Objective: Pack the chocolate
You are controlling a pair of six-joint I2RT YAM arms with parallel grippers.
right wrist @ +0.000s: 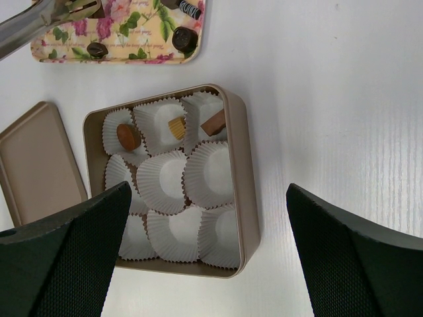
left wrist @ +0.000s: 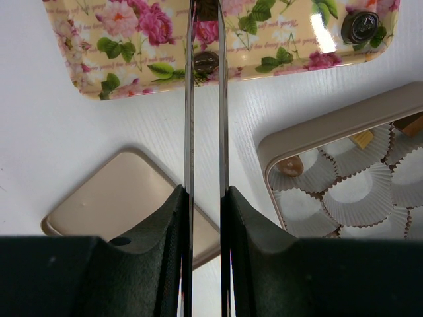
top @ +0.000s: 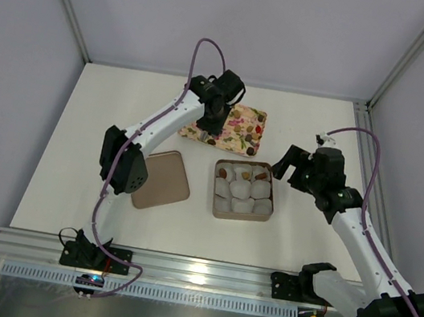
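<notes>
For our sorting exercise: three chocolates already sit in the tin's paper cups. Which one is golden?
The middle chocolate, golden; the round one and the block beside it are brown.

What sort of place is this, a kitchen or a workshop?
Probably a robotics lab test cell: two robot arms bolted to a metal rail, a white table boxed in by plain panels, and a tin of paper cups set out on it.

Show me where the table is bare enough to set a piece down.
Widest bare table lies right of the tin, and left of the lid. A free strip runs between the tin and the near rail. Crowded: the narrow gaps where floral tray, lid and tin meet.
</notes>
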